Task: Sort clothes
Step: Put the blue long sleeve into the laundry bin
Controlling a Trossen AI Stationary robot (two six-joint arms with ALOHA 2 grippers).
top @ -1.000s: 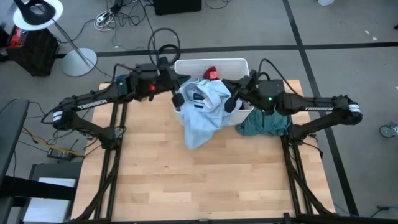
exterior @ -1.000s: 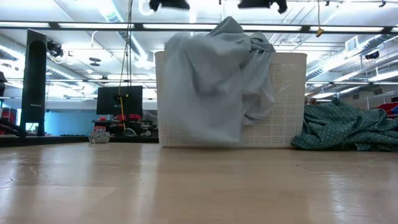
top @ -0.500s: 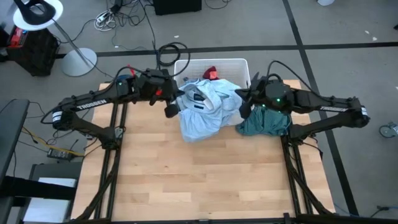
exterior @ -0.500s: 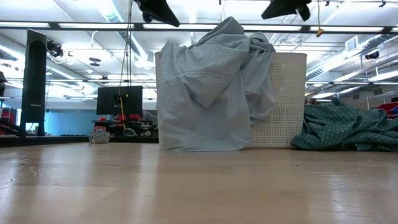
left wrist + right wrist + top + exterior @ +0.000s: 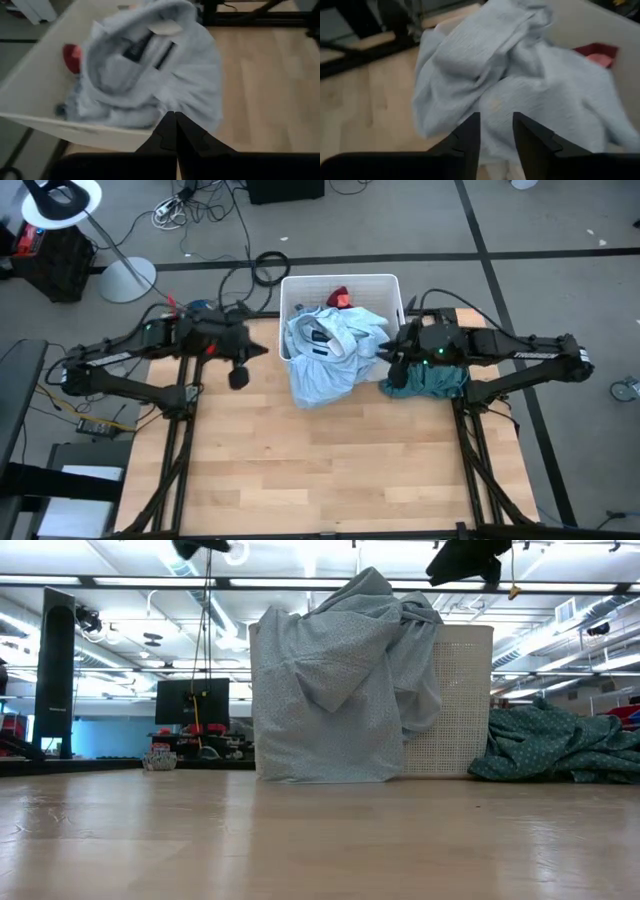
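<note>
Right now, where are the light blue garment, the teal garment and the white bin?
light blue garment (image 5: 322,370), high view, on its draped front.
teal garment (image 5: 428,380), high view, on its middle.
white bin (image 5: 340,279), high view, on its far rim.

Dark arms, white lettering, green lights

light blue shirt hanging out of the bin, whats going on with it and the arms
Neither arm holds anything right now. The light blue garment is draped over the front wall of the white bin, its lower end on the table. The left gripper is off to the bin's left over the table, fingers shut and empty. The right gripper is open beside the bin, above the teal garment heaped on the table. A small red item sits in the bin.
</note>
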